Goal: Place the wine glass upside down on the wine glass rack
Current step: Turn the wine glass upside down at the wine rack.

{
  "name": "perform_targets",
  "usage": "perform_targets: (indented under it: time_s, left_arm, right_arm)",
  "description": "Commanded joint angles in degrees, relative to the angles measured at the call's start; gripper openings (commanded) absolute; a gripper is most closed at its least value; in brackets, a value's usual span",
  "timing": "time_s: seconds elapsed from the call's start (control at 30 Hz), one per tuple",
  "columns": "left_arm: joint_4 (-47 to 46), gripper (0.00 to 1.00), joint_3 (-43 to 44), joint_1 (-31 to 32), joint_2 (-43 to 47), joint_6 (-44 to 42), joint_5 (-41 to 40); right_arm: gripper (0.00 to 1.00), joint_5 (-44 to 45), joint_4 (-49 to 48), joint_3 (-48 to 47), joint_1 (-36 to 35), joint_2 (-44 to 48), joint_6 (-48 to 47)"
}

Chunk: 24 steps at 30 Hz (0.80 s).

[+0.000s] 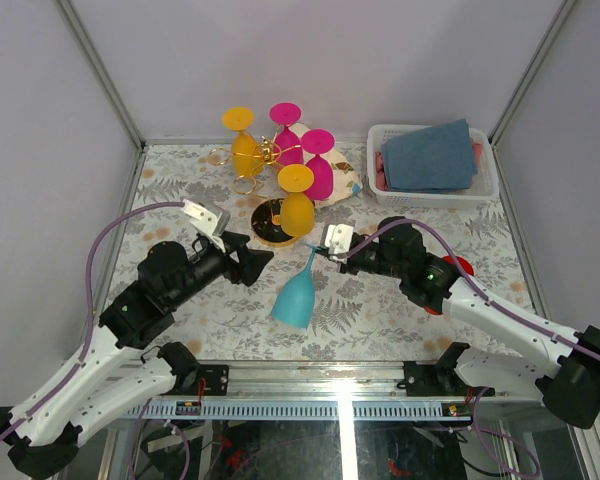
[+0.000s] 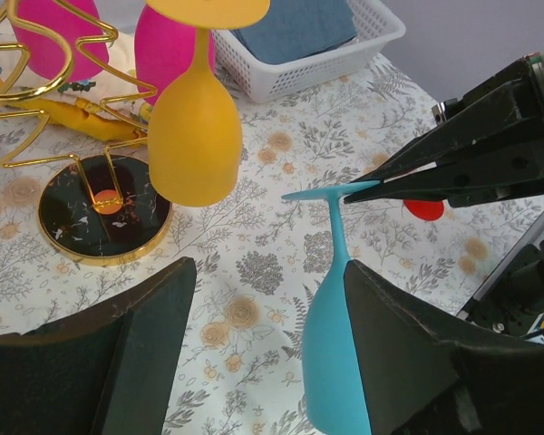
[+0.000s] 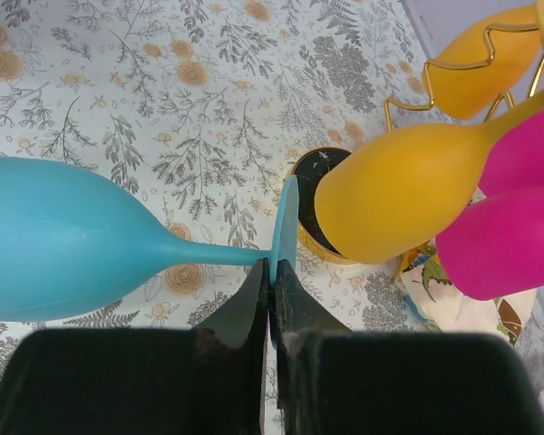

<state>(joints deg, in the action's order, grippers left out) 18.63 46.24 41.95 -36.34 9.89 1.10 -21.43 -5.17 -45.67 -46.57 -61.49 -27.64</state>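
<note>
A blue wine glass (image 1: 293, 300) hangs upside down and tilted over the floral table, bowl low and foot up. My right gripper (image 1: 323, 250) is shut on the rim of its foot (image 3: 285, 222), with the stem and bowl (image 3: 63, 240) stretching away to the left. My left gripper (image 2: 267, 353) is open, and the blue bowl (image 2: 335, 362) sits close beside its right finger (image 2: 408, 353); whether they touch I cannot tell. The wine glass rack (image 1: 265, 152) stands behind on its black gold-rimmed base (image 2: 104, 213), with several yellow and pink glasses hung on it.
A yellow glass (image 1: 298, 205) hangs lowest, right beside the blue foot. A white basket (image 1: 485, 185) holding blue cloth stands at the back right. A patterned cloth (image 1: 348, 182) lies by the rack. A red disc (image 1: 458, 265) shows under my right arm.
</note>
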Motion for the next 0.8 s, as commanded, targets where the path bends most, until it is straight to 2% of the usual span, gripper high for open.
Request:
perform_targets:
  time_s: [0.0, 0.1, 0.33, 0.63, 0.77]
  left_arm:
    - [-5.23, 0.66, -0.16, 0.16, -0.3, 2.72, -0.24]
    - [-5.36, 0.66, -0.34, 0.17, 0.22, 2.78, 1.18]
    - [-5.17, 0.67, -0.91, 0.17, 2.4, 1.41, 5.75]
    - [-7.09, 0.66, -1.56, 0.19, -1.39, 3.13, 8.34]
    - [-9.15, 0.59, -1.72, 0.15, -5.64, 4.45, 10.96]
  right_arm:
    - [0.0, 1.23, -4.86, -0.79, -0.5, 0.81, 1.0]
    - [0.0, 1.91, -4.52, -2.31, -1.23, -0.25, 1.77]
    - [0.0, 13.37, -5.0, -2.72, -9.36, 1.05, -4.27]
    - [0.0, 21.4, -9.68, -3.27, -13.17, 4.53, -9.08]
    - [0.0, 21.99, -10.89, -3.71, -13.45, 3.57, -11.88]
